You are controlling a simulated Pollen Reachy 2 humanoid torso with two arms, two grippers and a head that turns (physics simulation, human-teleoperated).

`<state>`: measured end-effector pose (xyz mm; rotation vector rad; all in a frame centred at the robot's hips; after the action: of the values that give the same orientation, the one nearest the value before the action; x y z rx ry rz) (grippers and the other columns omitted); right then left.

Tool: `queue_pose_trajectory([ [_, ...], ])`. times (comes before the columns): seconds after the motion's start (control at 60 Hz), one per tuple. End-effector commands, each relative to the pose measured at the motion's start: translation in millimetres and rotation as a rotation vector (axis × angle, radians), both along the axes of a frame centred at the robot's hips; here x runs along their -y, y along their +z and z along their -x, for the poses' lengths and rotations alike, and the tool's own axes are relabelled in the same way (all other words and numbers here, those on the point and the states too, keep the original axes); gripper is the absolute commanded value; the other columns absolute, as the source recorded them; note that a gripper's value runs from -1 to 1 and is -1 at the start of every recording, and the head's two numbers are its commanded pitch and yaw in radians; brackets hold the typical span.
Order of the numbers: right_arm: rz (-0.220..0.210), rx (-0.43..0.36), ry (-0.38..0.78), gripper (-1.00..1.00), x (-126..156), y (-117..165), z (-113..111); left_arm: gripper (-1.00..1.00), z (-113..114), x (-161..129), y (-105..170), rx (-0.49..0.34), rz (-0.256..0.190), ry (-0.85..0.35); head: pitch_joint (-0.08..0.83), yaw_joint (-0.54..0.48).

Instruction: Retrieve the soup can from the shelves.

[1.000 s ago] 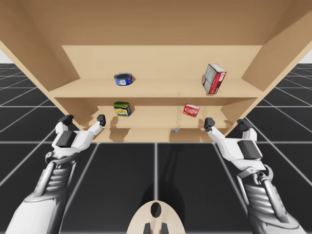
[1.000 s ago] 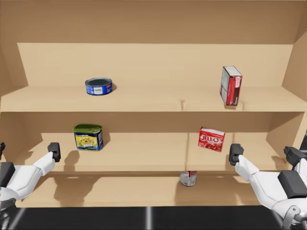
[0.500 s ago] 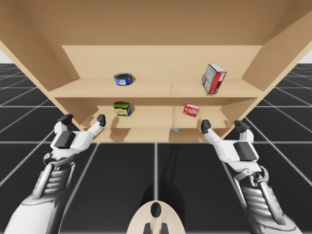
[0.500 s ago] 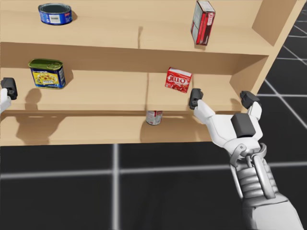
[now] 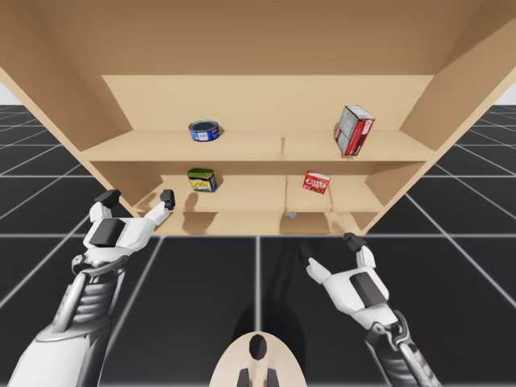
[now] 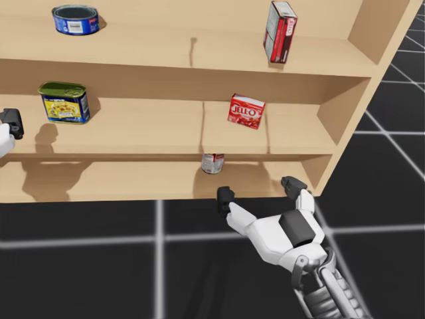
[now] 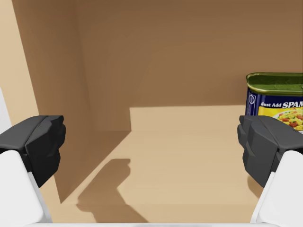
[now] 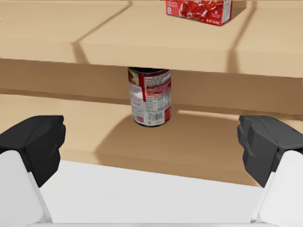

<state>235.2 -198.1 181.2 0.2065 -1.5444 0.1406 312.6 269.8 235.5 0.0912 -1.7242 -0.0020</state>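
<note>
On the lowest board of the shelves (image 6: 133, 179), the soup can (image 8: 150, 97) stands upright, red-and-white label to the front, its top hidden behind the edge of the board above, under the small red box (image 6: 246, 110). So the task is at an early stage: nothing is held and the can is untouched. My right gripper (image 6: 258, 191) hangs outside the unit, just in front of and a bit below the bottom board's front edge, fingers spread wide w/ nothing between them. In the right wrist view the can sits ahead of it, about in the centre of the gap, apart from both fingers. How deep the can stands on its board is hard to judge; it's prob. some way back from the front edge. My left gripper (image 5: 137, 196) is also spread wide and empty, at the left end of the middle board, w/ the green-topped rectangular can (image 7: 274, 97) ahead of it on one finger's side (not the thing wanted, so I judge that arm has no part in this for now). Done, as far as I can tell: right arm roughly lined up w/ the target. Left to do: reach in under the middle board, get both fingers round the can, close, lift it free, and bring it out w/o knocking the board above.
</note>
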Motion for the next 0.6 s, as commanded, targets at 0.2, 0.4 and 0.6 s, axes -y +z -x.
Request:
queue_pose_trajectory([
  [0.2,-0.042,-0.063,0.017,-1.0,-45.0,-41.3,-44.3,-1.0,0.7,-0.3,0.8,0.003,0.002,-0.004,0.577,-0.17],
  [0.4,0.001,-0.099,0.013,-1.0,-68.3,-54.2,-84.6,-1.0,0.8,-0.3,0.2,0.002,0.004,-0.004,0.584,-0.17],
  [0.6,0.002,-0.141,0.008,-1.0,-82.0,-61.3,-121.5,-1.0,0.9,0.8,-0.6,0.0,0.003,-0.005,0.588,-0.17],
])
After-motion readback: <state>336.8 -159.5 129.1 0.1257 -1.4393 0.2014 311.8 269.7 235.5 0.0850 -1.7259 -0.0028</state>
